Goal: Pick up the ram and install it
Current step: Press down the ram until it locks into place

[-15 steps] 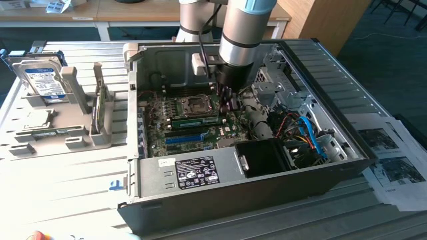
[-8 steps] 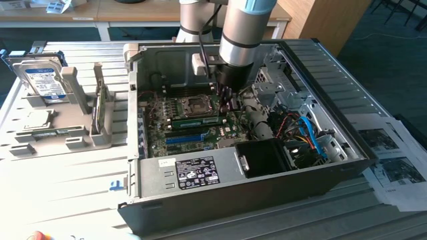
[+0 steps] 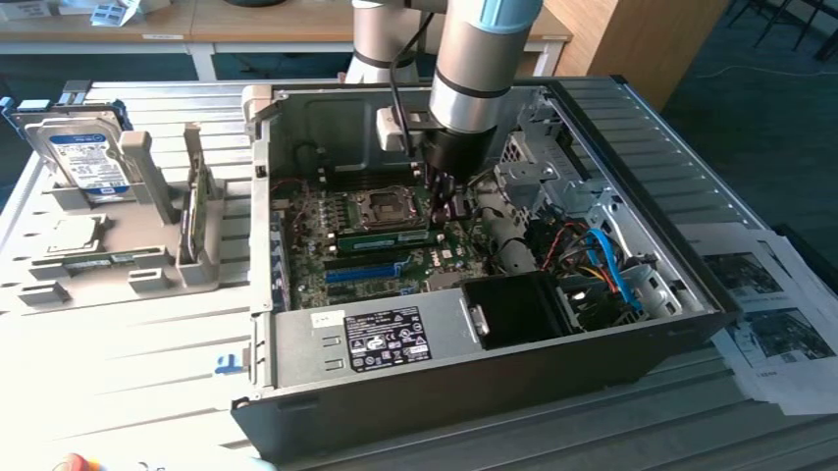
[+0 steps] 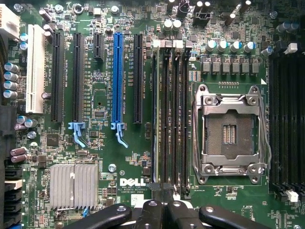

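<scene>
The ram (image 3: 387, 238), a long green stick, stands on edge in a memory slot of the motherboard (image 3: 340, 211) inside the open computer case. From above it is a thin edge (image 4: 155, 114) in the slot nearest the blue slot (image 4: 117, 71). My gripper (image 3: 445, 204) hangs inside the case just past one end of the ram, above the row of memory slots. Its black fingers (image 4: 178, 214) are pressed together over that end of the slots, with nothing between them. Whether they touch the ram I cannot tell.
The empty CPU socket (image 4: 231, 129) lies beside the memory slots, and a finned heatsink (image 4: 74, 186) near the blue slot. Cables (image 3: 609, 265) and a black box (image 3: 524, 309) crowd the case (image 3: 458, 383). A grey rack holds a hard drive (image 3: 85, 157). Papers (image 3: 772, 314) lie outside.
</scene>
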### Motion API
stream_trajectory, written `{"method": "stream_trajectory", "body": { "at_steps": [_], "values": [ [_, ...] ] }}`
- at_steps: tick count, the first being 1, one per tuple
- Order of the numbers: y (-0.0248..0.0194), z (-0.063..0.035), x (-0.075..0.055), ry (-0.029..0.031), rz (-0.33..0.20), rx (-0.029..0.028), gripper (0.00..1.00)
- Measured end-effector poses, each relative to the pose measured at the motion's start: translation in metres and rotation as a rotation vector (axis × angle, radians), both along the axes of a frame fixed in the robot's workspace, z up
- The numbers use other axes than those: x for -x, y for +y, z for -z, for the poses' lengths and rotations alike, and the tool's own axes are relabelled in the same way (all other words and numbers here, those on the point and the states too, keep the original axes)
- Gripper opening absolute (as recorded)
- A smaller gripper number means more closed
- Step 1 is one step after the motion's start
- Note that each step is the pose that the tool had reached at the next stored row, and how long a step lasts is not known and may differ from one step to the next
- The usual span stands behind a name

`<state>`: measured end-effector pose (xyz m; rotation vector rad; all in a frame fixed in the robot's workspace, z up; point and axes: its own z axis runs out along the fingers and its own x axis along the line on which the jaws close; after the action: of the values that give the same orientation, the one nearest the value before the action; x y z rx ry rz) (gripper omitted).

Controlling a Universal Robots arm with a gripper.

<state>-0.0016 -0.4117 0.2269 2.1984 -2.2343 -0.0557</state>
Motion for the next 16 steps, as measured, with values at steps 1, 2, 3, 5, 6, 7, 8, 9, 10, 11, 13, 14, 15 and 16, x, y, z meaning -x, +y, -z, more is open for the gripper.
{"method": "stream_trajectory", "body": {
  "at_steps": [1,2,3,5,6,7,8,9,10,11,13,14,15,16],
  "values": [
    [0.0000,0.0000,0.0000,0.0000,0.000,-0.0001,0.10],
    [0.0000,0.0001,0.0000,-0.0001,0.000,-0.0001,0.10],
    [0.0000,0.0001,0.0000,0.0000,0.000,-0.0001,0.10],
    [0.0000,0.0004,0.0000,-0.0001,0.000,-0.0002,0.10],
    [0.0000,0.0006,0.0000,0.0000,0.000,-0.0002,0.10],
    [0.0000,0.0007,0.0000,0.0000,0.000,0.0000,0.10],
    [0.0000,0.0008,0.0000,0.0000,0.000,0.0000,0.10],
    [0.0000,0.0010,0.0000,0.0000,0.000,-0.0001,0.10],
    [0.0000,0.0012,0.0000,0.0000,0.000,-0.0001,0.10],
    [0.0000,0.0014,0.0000,0.0000,0.000,0.0000,0.10],
    [0.0000,0.0018,0.0000,0.0000,0.000,0.0000,0.10],
    [0.0000,0.0018,0.0000,-0.0001,0.000,0.0000,0.10],
    [0.0000,0.0018,0.0000,-0.0001,0.000,0.0001,0.10],
    [0.0000,0.0018,0.0000,-0.0001,0.000,0.0000,0.10]
  ]
}}
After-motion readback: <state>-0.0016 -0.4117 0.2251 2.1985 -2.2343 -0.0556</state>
